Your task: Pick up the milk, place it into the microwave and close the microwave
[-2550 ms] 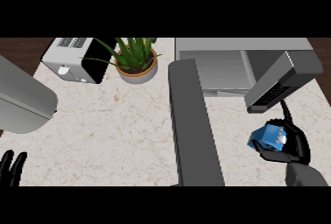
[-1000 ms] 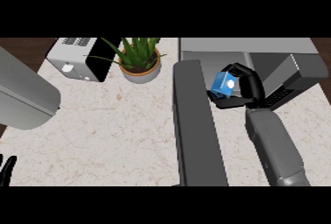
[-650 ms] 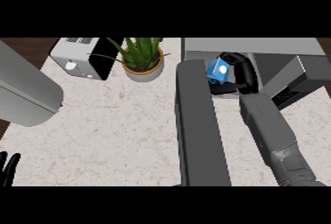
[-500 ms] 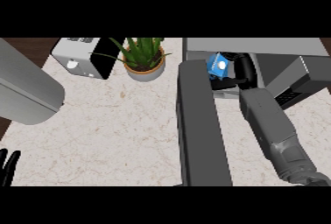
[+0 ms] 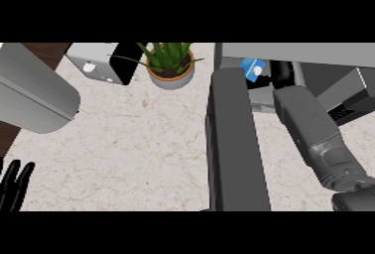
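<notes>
No writing or brand mark can be read on anything in the head view; the milk (image 5: 253, 69) shows only a blue face with a white patch. It is a small carton, lying tilted with its long axis running from upper left to lower right, just inside the mouth of the microwave (image 5: 307, 52) at the top right. Only part of the carton shows, and whether it rests on the oven floor cannot be told. The right hand (image 5: 282, 73) reaches into the opening just beside the carton, dark against the dark interior; most of it is hidden by its own grey forearm (image 5: 315, 131), so it cannot be told whether the fingers grip the carton. The microwave door (image 5: 233, 144) stands open, seen edge-on as a long grey slab down the counter (image 5: 139, 144). The left hand (image 5: 15, 183) rests at the lower left edge, fingers straight and upward, cut off by the frame. A toaster (image 5: 102, 62) and a potted plant (image 5: 170, 67) stand at the back.
</notes>
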Controlling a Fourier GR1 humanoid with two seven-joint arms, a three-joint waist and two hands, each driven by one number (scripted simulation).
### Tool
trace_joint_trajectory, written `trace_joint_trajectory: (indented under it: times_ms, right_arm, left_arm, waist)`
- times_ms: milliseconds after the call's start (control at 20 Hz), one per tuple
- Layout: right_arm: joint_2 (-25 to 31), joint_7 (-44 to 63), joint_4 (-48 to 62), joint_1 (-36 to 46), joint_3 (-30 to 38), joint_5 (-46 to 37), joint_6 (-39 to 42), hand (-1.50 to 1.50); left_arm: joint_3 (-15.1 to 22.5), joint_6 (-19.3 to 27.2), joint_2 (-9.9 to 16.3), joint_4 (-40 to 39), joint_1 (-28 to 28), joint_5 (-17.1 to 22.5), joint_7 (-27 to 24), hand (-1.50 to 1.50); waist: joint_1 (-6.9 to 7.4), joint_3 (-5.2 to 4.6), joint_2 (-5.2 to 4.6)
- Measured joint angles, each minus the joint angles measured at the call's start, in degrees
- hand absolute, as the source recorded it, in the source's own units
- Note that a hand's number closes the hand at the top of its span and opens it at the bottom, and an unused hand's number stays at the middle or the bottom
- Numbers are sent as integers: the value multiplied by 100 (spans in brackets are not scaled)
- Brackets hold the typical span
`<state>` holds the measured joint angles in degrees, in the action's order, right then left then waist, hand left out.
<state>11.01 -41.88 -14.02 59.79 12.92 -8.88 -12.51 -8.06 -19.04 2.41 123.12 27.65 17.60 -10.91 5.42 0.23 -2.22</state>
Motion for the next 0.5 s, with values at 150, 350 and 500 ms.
trace_joint_trajectory:
  times_ms: [150, 350, 500]
  right_arm:
    - [109, 34, 157, 169, 50, -29, -198, 150]
    - [168, 78, 305, 291, 239, 67, -590, 150]
    - [226, 161, 398, 361, 361, 110, -1071, 150]
  left_arm:
    - [37, -8, 10, -17, -98, -30, 8, -150]
    - [92, 6, 23, -52, -200, -132, 38, -150]
    - [98, 5, 57, -39, -242, -229, 28, -150]
  waist:
    - [88, -1, -39]
    - [175, 3, -87]
    - [252, 7, -125]
